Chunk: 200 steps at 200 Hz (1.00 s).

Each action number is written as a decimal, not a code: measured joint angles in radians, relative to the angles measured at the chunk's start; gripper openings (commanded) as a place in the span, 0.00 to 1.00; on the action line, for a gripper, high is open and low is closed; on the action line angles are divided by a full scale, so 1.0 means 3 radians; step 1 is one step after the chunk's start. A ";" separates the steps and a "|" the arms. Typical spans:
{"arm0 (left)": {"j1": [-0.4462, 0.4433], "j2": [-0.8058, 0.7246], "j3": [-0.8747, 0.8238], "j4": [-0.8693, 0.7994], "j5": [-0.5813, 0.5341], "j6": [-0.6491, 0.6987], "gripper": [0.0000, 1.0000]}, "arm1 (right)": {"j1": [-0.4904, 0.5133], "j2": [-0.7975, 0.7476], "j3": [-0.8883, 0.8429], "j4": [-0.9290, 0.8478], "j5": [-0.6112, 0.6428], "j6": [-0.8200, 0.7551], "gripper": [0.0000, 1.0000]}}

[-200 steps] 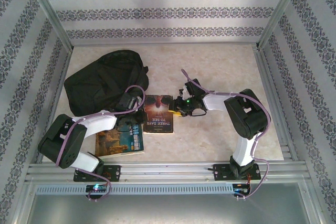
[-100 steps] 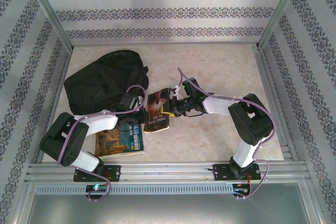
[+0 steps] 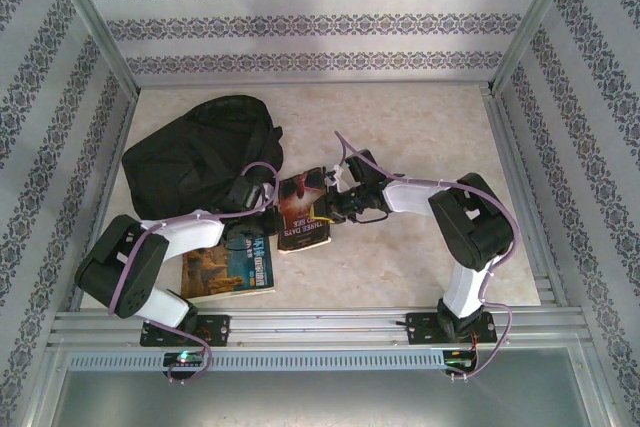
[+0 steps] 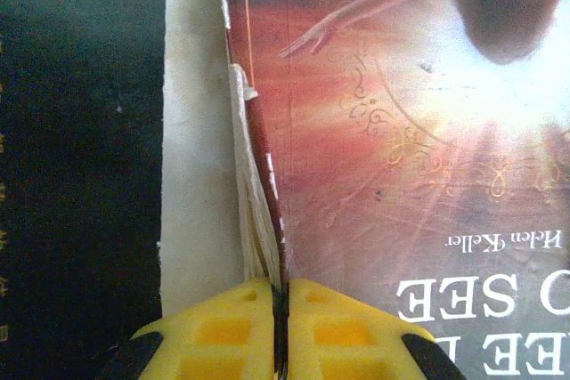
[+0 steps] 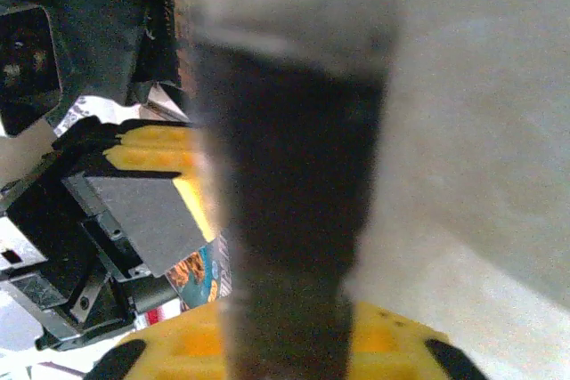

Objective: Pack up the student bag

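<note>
The student bag (image 3: 195, 157) lies slumped on the far left part of the table (image 3: 420, 127), a black mound just beyond the left arm, and its right side sits just beside the far corner of the red book (image 3: 300, 215). Whether the two touch cannot be told from above.

Both arms are on that red book at once. The left gripper (image 4: 280, 300) has its yellow fingers (image 4: 223, 331) squeezed tight together, with the book's front cover and a sliver of pages nipped between them at the book's left edge. In the left wrist view the glowing red cover fans out to the right, its title upside down at the bottom.

Over on the other side, the right gripper (image 3: 328, 211) reaches in from the right and meets the book's right edge. In the right wrist view a dark, blurred slab of book runs straight up between its yellow pads (image 5: 178, 344), which sit against it on both sides, so it is clamped there too. Seen from above, the book sits askew between the two grippers.

A second book (image 3: 228, 269) with a blue and orange cover lies flat near the left arm's base, close to the table's front edge.
</note>
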 measured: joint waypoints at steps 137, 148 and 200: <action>0.0389 -0.0867 0.1017 -0.0806 0.0629 0.0212 0.83 | -0.0249 -0.1219 0.0055 -0.0130 -0.0223 -0.0055 0.00; 0.0406 -0.0843 0.1113 -0.0818 0.0743 0.0229 0.83 | -0.0248 -0.1377 0.0080 -0.0118 -0.0270 -0.0043 0.00; 0.0556 -0.0821 0.1228 -0.0210 0.1686 -0.0052 0.80 | -0.0249 -0.1895 0.0278 -0.0011 -0.0532 -0.0001 0.00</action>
